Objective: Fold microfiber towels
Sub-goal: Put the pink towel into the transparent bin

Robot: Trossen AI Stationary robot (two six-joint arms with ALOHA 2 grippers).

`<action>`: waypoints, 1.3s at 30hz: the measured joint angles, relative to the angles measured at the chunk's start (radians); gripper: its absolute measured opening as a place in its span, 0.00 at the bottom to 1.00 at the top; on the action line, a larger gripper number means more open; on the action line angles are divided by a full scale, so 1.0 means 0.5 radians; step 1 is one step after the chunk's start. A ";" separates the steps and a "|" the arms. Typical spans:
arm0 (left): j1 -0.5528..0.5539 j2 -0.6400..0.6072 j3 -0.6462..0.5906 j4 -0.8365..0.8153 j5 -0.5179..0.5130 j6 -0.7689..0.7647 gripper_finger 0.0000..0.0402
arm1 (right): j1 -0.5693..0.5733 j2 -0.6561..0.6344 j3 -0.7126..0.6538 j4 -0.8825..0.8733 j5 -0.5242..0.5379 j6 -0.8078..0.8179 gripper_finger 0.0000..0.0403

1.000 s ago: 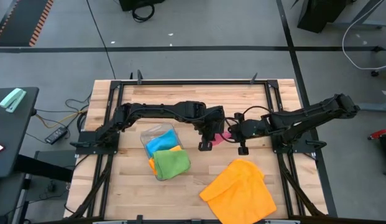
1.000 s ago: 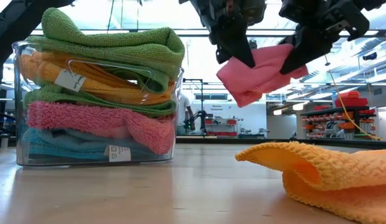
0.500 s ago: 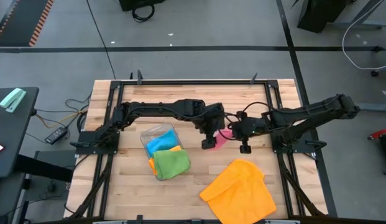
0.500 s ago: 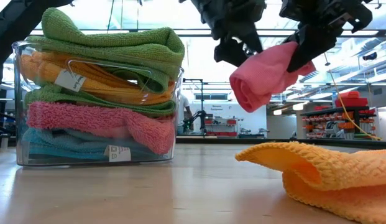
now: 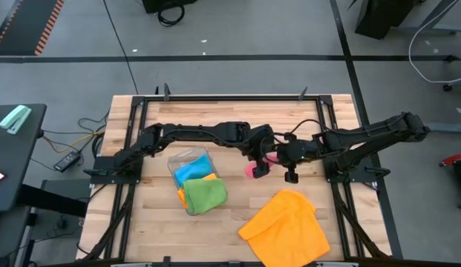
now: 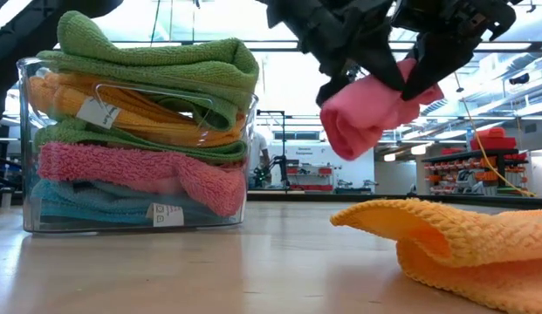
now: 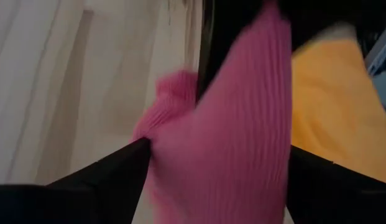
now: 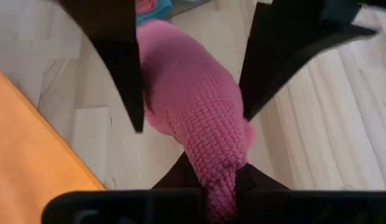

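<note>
1. At the left of the pale wooden tabletop [image 5: 156, 222] stands a clear plastic bin [image 6: 30, 139] stacked with folded green, orange, pink and blue microfiber towels [image 6: 157, 65].
2. Mid-table, the left gripper [image 5: 258, 159] has its fingers spread wide around a soft pink microfiber towel [image 6: 367, 109] hanging in the air.
3. The right gripper [image 5: 283, 157] pinches that pink towel's upper edge.
4. At the right, a rumpled orange microfiber towel [image 5: 286, 226] lies flat, beneath and just past the grippers.
</note>
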 joint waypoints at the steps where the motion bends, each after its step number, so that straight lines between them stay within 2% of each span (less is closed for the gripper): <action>1: -0.001 0.012 0.002 0.033 0.000 0.001 0.81 | 0.000 0.000 0.000 -0.001 0.000 0.009 0.04; 13: 0.008 0.066 0.000 0.013 0.015 0.093 0.55 | -0.002 -0.001 0.002 0.006 0.003 0.101 0.06; 22: 0.020 0.065 0.000 -0.044 0.022 0.140 0.20 | -0.002 -0.001 0.002 0.027 0.009 0.100 0.07; 26: 0.021 0.064 0.000 -0.048 0.037 0.148 0.07 | -0.002 -0.001 0.002 0.029 0.009 0.093 0.15; 31: 0.035 0.063 0.000 -0.124 0.074 0.197 0.07 | -0.002 -0.005 0.002 0.021 0.008 0.187 0.35; 35: 0.095 0.006 0.000 -0.400 0.081 0.269 0.15 | -0.004 -0.089 0.002 0.003 -0.041 0.245 0.50; 39: 0.174 -0.085 0.000 -0.692 0.174 0.334 0.18 | -0.005 -0.233 0.003 0.003 -0.058 0.246 0.60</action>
